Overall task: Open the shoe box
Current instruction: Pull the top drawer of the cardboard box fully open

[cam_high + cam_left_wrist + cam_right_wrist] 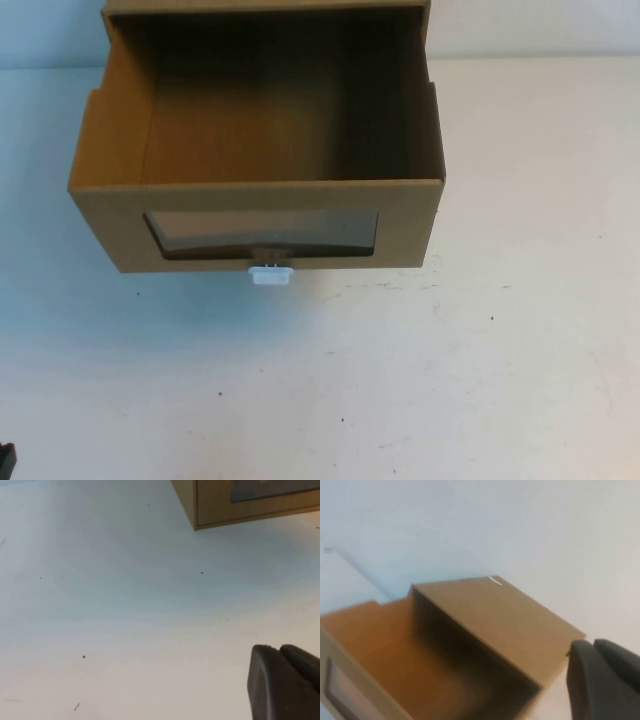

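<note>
The brown cardboard shoe box (400, 225) stands at the back middle of the table. Its top is open and the inside looks dark and empty. The front wall has a clear window (262, 232) with a small white tab (271, 274) below it. A brown flap (265, 5) shows at the far edge. My left gripper (277, 647) hovers shut over bare table, well off the box's corner (215, 505). My right gripper (592, 642) is shut and holds nothing, raised beside the open box (495, 615). Only the tip of my left gripper appears in the high view.
The white table (450, 380) stretches in front of and to both sides of the box, marked only by small dark specks. A dark bit of the robot (5, 462) shows at the near left corner. A pale wall rises behind the box.
</note>
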`<action>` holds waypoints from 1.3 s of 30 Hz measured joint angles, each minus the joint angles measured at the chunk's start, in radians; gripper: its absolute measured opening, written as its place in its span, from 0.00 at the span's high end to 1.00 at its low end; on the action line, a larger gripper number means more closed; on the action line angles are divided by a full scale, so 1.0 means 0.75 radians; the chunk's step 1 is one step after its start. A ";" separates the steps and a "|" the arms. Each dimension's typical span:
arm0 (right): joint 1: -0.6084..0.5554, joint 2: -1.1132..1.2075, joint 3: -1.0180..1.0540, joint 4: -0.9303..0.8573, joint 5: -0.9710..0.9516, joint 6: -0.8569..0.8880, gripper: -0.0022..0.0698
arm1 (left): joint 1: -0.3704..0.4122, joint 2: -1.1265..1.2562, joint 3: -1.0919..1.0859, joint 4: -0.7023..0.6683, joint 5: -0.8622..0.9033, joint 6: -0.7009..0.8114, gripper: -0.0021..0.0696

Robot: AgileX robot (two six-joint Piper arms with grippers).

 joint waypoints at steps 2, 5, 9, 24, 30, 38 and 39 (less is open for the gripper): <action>-0.108 0.032 0.000 0.000 0.125 0.162 0.99 | 0.000 0.000 0.000 0.000 0.000 0.000 0.98; -0.301 0.083 0.011 0.000 0.403 0.356 0.99 | 0.000 0.000 0.000 0.000 0.000 0.000 0.98; -0.566 0.113 0.105 0.000 0.889 0.438 0.99 | 0.000 0.000 0.000 0.000 0.000 0.000 0.98; -1.337 -0.476 0.598 0.000 0.999 0.740 0.99 | 0.000 0.000 0.000 0.000 0.000 -0.002 0.98; -1.681 -0.758 0.751 0.000 1.011 0.740 0.99 | 0.000 0.000 0.000 0.000 0.000 -0.002 0.98; -1.778 -0.827 0.821 0.000 1.044 0.688 0.99 | 0.000 0.000 0.000 0.000 0.000 -0.002 0.98; -1.778 -0.827 0.821 0.000 1.060 0.685 0.99 | 0.000 0.000 0.000 0.000 0.000 -0.002 0.98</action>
